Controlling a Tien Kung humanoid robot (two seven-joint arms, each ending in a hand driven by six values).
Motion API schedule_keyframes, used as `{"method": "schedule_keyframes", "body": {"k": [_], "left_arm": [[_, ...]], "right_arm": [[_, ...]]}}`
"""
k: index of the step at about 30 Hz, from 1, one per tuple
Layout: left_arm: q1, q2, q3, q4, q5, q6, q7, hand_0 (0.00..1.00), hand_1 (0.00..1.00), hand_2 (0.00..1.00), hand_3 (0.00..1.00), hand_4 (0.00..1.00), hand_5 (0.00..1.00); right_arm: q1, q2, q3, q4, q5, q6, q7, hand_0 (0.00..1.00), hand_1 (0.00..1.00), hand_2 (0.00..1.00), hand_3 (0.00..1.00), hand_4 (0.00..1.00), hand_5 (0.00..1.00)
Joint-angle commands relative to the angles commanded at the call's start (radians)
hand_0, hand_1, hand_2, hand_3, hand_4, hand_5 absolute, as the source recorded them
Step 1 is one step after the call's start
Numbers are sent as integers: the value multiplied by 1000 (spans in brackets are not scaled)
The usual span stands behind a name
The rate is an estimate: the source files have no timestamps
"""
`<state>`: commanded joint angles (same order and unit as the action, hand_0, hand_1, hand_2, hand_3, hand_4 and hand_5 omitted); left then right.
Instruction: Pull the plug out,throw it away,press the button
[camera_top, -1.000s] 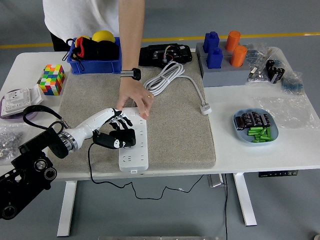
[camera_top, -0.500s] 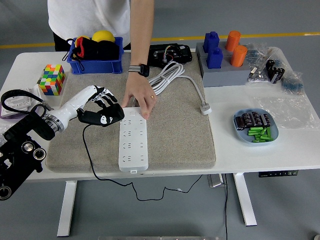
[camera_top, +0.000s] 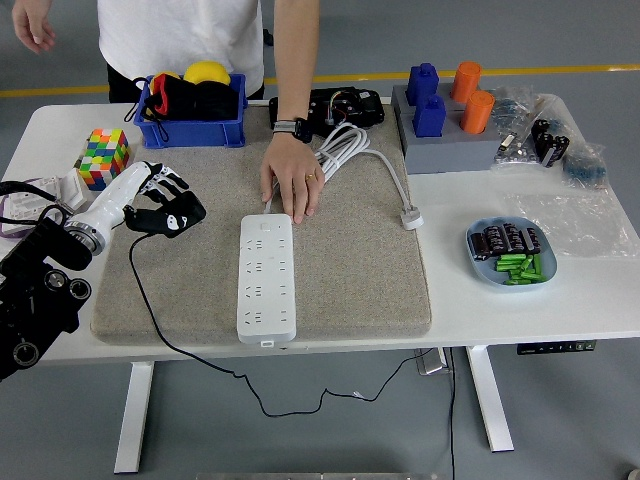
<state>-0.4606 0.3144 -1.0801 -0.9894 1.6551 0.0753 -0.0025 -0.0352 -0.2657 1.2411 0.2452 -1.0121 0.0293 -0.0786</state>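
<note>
A: Where's the plug now?

B: In the robot's left hand (camera_top: 160, 205), fingers clamped on it, over the mat's (camera_top: 350, 290) left edge near the far-left corner. The plug (camera_top: 168, 218) is black, w/ a thin black cord (camera_top: 160, 320) trailing off the table's near edge.

A: And the power strip (camera_top: 267, 280)?

B: White, on the mat toward the near edge. A person's hand (camera_top: 292, 180) presses its far end.

A: Will it handle OK?

B: Prob. light and rigid; the cord's floppy and may drag. Best held round the body, not the cord.

A: Right arm?

B: Not in sight.
</note>
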Motion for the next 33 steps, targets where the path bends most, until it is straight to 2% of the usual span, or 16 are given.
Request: {"method": "schedule_keyframes", "body": {"k": [1,2,7,8,13,14,20,22,25,26,27,30,32,33], "left_arm": [[-2,0,2,4,-2,0,-1,584,485,473,596,677,2],[-5,0,6,13,-10,-2,-1,627,557,547,643,701,2],[-15,0,15,49,-27,-16,-8,627,557,547,643,701,2],[-15,1,17,52,-32,-18,-11,728,731,717,788,831,2],[-16,2,20,54,-40,-22,-17,728,731,717,788,831,2],[-16,2,20,53,-39,-22,-17,765,796,782,830,888,2],[-15,4,17,48,-42,-22,-19,773,799,784,828,908,2],[-11,6,13,32,-43,-20,-21,773,799,784,828,908,2],[-1,13,5,-27,-57,-15,-23,773,799,784,828,908,2],[1,15,4,-47,-60,-14,-22,766,758,724,815,892,2],[3,18,4,-73,-63,-16,-20,766,758,724,815,892,2],[6,30,24,-166,-55,-57,16,766,758,724,815,892,2],[2,35,49,-223,-46,-108,62,766,758,724,815,892,2],[-1,36,62,-244,-46,-127,83,581,568,534,796,697,2]], "right_arm": [[0,-1,-1,0,0,0,0,726,675,656,638,734,585],[0,-1,-3,0,1,0,0,725,675,655,638,734,585],[1,-4,-13,1,3,1,0,725,675,655,638,734,585],[1,-4,-14,1,4,0,0,725,675,655,638,734,584],[0,-7,-19,0,5,0,0,725,675,655,638,734,584],[0,-7,-19,0,5,0,0,726,675,655,638,734,585],[-3,-5,-14,1,3,0,0,725,676,655,638,734,584],[-4,-4,-10,2,2,0,0,725,676,655,638,734,584],[-8,-1,-7,2,1,0,0,725,676,655,638,734,584],[-9,-1,-6,1,1,0,0,725,676,655,638,734,584],[-10,0,-4,1,1,0,0,725,676,655,638,734,584],[-13,1,-2,0,-1,0,0,725,676,655,638,734,584],[-13,2,-1,1,-3,0,0,725,676,655,638,734,584],[-12,2,0,2,-3,0,0,725,676,655,638,734,584]]}}
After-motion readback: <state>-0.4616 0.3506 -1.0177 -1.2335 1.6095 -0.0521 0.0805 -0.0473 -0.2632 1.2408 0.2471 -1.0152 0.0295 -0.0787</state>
